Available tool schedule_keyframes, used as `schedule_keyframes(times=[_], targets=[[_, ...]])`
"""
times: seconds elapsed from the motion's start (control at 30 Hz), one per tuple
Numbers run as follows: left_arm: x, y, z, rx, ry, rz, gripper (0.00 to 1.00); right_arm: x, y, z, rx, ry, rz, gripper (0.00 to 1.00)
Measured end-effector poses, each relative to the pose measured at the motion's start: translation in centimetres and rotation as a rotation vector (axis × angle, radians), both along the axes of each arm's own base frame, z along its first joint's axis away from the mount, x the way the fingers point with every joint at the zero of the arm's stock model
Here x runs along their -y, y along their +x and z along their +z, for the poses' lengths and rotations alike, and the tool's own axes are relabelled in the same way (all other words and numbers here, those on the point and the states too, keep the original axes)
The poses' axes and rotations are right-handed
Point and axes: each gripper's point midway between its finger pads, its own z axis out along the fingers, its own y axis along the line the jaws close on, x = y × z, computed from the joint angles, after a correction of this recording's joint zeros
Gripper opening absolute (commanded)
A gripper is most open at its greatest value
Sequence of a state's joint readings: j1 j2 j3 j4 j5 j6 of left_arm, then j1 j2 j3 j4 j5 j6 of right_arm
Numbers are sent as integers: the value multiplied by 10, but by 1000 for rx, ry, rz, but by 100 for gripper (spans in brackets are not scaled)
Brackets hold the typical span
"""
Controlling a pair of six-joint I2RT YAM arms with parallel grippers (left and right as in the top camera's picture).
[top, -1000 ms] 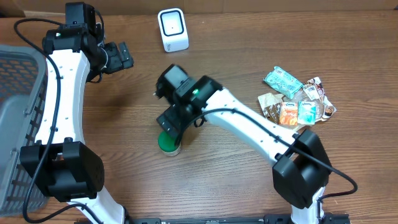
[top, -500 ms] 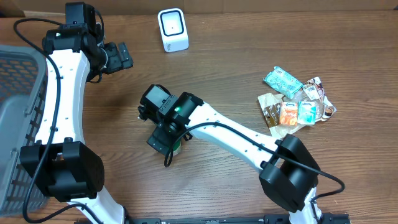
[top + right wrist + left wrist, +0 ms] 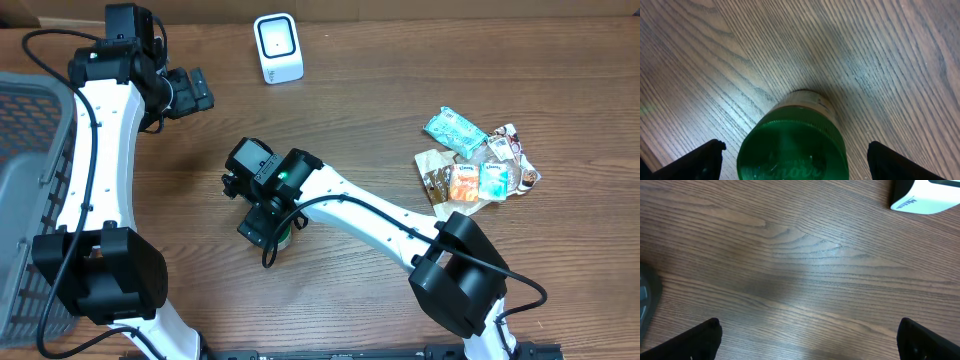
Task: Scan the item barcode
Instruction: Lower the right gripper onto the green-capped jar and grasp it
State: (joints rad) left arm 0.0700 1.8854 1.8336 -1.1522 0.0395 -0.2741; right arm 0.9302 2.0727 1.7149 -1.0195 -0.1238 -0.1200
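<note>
Green-capped jar (image 3: 792, 150): upright on desk (image 3: 350, 110), near centre, at 6 o'clock of white scanner (image 3: 277, 47).
Right end effector (image 3: 794, 150): open, straddling the cap, gap on each side.
Left end effector (image 3: 810, 325): open, empty, at 10 o'clock.
Snack packets (image 3: 475, 160): 3 o'clock.
Grey basket (image 3: 30, 150): 9 o'clock edge.

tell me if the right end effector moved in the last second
Yes. In the overhead view the right end effector has shifted left and farther from the white scanner, and it now sits open around the green-lidded jar.
</note>
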Motion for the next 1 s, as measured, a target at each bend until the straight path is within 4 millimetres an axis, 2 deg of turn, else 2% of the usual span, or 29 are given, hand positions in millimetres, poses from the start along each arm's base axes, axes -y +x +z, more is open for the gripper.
schedule_keyframes(times=[0.2, 0.37, 0.53, 0.73, 1.0], targets=[[0, 0, 0, 0, 0, 0, 100, 0, 0, -8, -14, -11, -11, 88], [0, 0, 0, 0, 0, 0, 100, 2, 1, -14, -17, -27, -27, 83], [0, 0, 0, 0, 0, 0, 99, 6, 8, -15, 11, -52, -86, 73], [0, 0, 0, 0, 0, 0, 100, 15, 20, -15, 52, -87, -220, 52], [-1, 0, 0, 0, 3, 1, 100, 22, 34, -15, 39, -74, -472, 51]])
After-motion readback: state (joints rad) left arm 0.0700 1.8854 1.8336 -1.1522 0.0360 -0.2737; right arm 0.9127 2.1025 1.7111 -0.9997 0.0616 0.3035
